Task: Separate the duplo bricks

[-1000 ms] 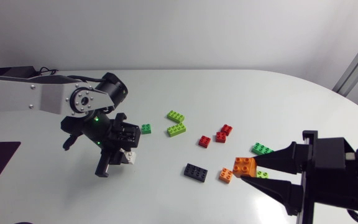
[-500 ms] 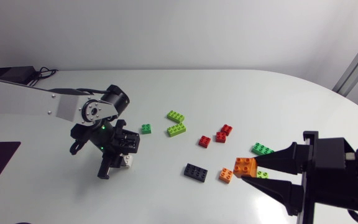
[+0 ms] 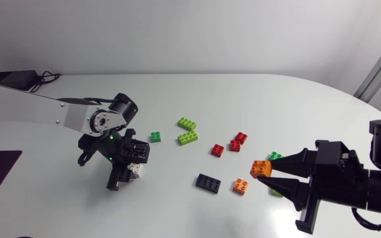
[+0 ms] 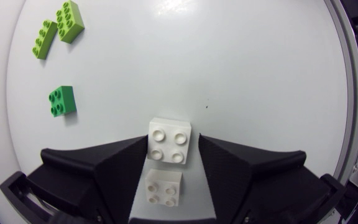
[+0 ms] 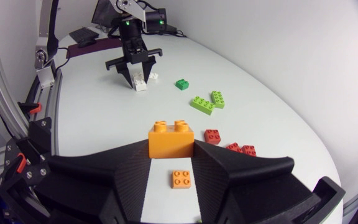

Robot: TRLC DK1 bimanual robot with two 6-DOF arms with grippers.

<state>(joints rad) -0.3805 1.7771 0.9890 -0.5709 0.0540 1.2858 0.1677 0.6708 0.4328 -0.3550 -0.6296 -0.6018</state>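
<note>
While your right pincer clamps the orange brick above the counter and your left pincer pinches a white brick at its tips, either shallow grip may slip, dropping a brick onto others.

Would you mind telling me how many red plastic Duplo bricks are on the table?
3. The first red brick lies by itself; the second red brick and third red brick sit close together just beside it. None appears hidden.
</note>
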